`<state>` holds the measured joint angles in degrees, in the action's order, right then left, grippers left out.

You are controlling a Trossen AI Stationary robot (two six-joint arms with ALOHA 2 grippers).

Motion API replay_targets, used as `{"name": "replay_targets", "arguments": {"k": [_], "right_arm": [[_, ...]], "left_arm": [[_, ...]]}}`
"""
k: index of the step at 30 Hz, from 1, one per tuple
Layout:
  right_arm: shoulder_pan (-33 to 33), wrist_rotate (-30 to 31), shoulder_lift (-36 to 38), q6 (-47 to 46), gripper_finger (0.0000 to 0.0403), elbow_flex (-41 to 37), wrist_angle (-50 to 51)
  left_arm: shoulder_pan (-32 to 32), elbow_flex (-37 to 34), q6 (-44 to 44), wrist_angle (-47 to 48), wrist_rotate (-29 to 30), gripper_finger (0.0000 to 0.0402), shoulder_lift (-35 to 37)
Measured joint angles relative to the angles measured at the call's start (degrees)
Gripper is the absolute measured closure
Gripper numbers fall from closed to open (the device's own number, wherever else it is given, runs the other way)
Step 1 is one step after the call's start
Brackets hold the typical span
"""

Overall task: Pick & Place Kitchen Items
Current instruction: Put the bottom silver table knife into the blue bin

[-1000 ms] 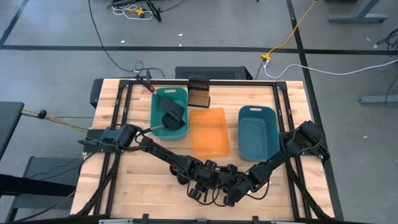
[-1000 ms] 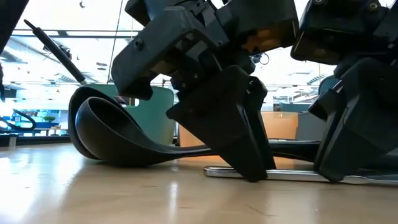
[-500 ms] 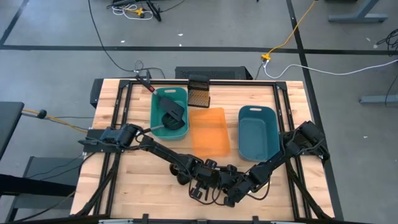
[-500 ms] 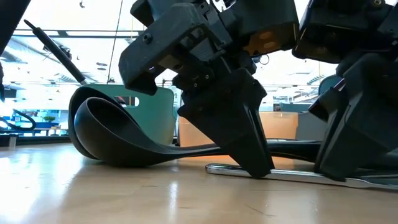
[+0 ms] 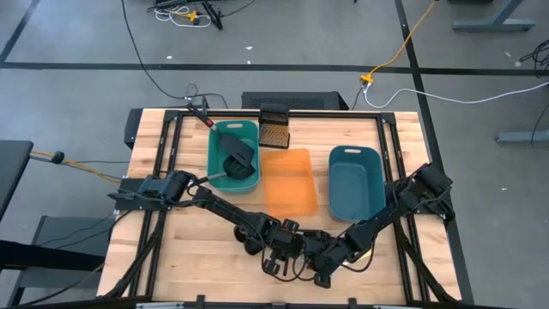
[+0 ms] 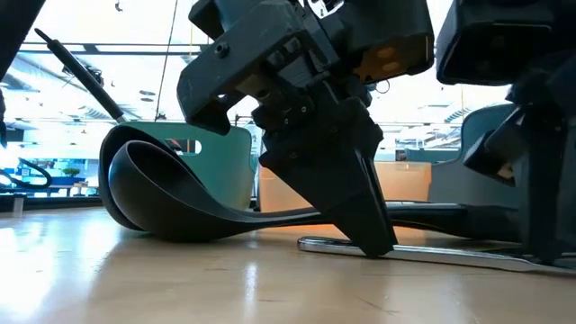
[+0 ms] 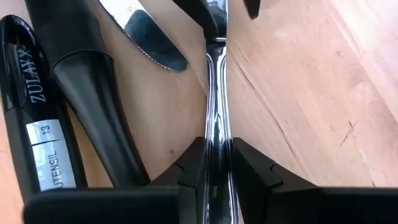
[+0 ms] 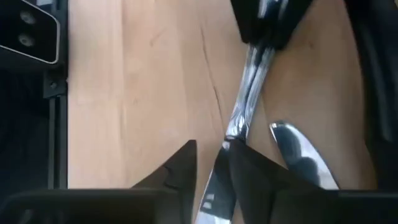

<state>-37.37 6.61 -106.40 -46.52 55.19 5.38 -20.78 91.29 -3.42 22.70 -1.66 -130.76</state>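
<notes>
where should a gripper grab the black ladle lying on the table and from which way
Take the black ladle by its long flat handle, coming straight down from above with fingers across its width. The deep bowl is too bulky to pinch, while the handle lies low along the table, though the left gripper crowds that end.

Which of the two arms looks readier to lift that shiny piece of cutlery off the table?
Probably the left: its hand is closed round the silvery cutlery handle. The right hand only reaches that piece's far end.
</notes>
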Motion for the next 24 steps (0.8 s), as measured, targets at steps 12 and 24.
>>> {"name": "replay_targets", "arguments": {"k": [12,24], "right_arm": [[-0.8,-2.1,0.1,-3.8,0.0225,0.1,1.3],[-1.3,-3.2,0.1,-3.6,0.024,0.0,1.4]], "left_arm": [[0.1,0.0,2.7,0.8,-0.9,0.0338,0.0],[3.0,-0.1,3.1,0.2,-12.5,0.0343,-0.1]]}}
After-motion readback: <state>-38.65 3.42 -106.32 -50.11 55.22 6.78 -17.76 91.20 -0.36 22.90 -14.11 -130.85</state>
